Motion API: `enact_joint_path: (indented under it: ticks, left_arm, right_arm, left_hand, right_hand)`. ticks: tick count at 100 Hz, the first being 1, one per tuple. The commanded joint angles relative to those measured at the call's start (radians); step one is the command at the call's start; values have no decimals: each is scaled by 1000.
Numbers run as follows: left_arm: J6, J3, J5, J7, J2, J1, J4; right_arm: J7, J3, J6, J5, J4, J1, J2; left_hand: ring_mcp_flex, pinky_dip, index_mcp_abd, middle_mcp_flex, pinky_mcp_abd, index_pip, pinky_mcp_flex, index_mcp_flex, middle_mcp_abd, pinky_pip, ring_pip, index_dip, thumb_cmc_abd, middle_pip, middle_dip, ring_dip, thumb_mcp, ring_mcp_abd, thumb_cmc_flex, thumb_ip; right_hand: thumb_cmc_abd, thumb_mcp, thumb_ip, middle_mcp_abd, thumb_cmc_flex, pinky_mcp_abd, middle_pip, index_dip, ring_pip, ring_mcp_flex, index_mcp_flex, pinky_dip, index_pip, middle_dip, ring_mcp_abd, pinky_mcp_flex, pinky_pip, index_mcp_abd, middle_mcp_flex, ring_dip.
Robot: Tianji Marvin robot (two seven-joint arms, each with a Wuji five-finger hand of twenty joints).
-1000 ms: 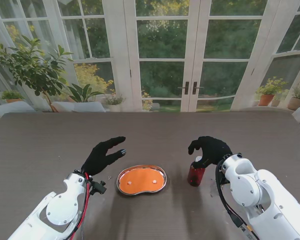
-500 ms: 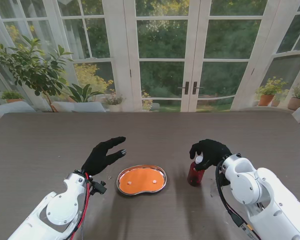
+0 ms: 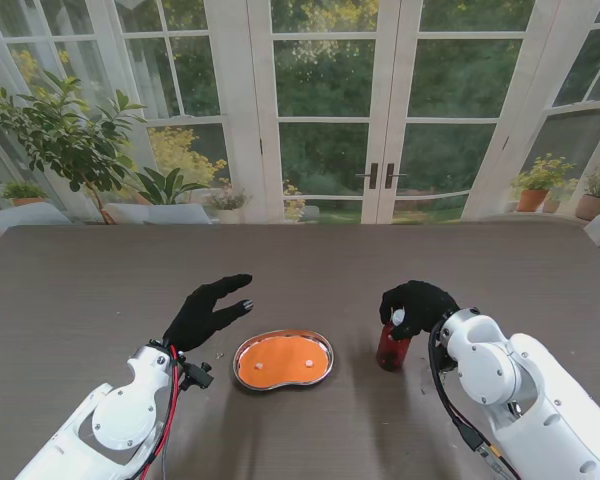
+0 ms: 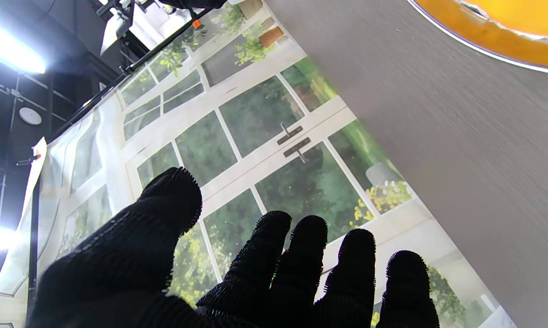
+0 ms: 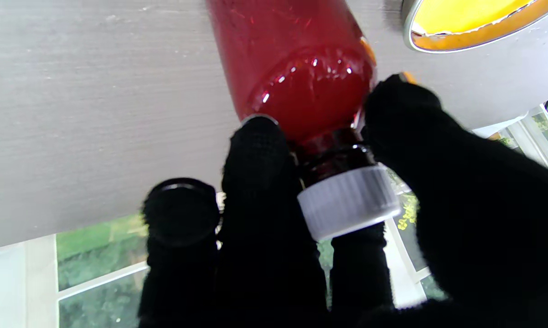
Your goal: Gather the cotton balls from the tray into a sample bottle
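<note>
A kidney-shaped metal tray [image 3: 324, 366] with an orange floor lies near me at the table's middle, and two small white cotton balls [image 3: 259, 367] rest in it. To its right stands a dark red sample bottle [image 3: 390, 349] with a white cap [image 5: 349, 200]. My right hand [image 3: 418, 303] is curled over the bottle's top, its fingers [image 5: 255, 150] closed around the neck and cap. My left hand [image 3: 206, 311] hovers left of the tray, open, fingers [image 4: 301, 255] spread and holding nothing. The tray's rim [image 5: 408, 34] shows in the right wrist view.
The dark wooden table [image 3: 300, 270] stretches far beyond the tray. A backdrop of glass doors and potted plants stands behind the table's far edge. The tray's edge [image 4: 483, 48] appears in the left wrist view.
My right hand has come down and closed its fingers around the bottle's cap and neck. The left hand has stayed still.
</note>
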Motion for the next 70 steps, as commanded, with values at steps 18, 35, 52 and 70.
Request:
enact_joint_path:
  ticks: [18,35,52,70]
  left_arm:
    - [5,0,-5,-24,0,2,-7]
    - [7,2,-7,-24,0,2,-7]
    - [10,6,-10,-27,0,-1,-4]
    - [15,18,-13,-29,-1,-10,6]
  right_arm:
    - [-3,-14,-4,23,29,14,-9]
    - [-35,-23,-10,30,47,22,-14]
    - [-47,-29,-20,35,58,29,-16]
    - [-53,-34,-16,45,61,36,-19]
  left_hand:
    - [-19,21,-90,6,2,2,-1,19,-11,-38,-21,5,28,-3,4,4,-27,2,-32,26]
    - [-20,22,-90,4,1,3,-2,22,-7,-39,-22,6,30,-3,4,4,-31,2,-31,27]
    - [-22,23,-90,2,1,2,-4,20,-7,-39,-23,5,31,-4,4,4,-32,3,-30,28]
    - [-21,23,-89,1,-2,0,-2,16,-10,-38,-23,5,28,-4,4,4,-30,1,-27,28]
  right_hand:
    - [-21,25,-45,26,111,-128,39,-105,7,128,52,-12,204,57,-84,145,56,16,101,4]
    - [9,49,-30,19,133,-163,43,-95,53,131,121,-7,287,75,-76,211,50,12,179,34]
    - [22,69,-28,7,130,-200,42,-105,80,132,125,12,342,86,-88,248,47,3,213,50]
    - [57,81,-18,7,131,-214,25,-101,104,135,92,33,393,68,-95,260,60,-8,254,70]
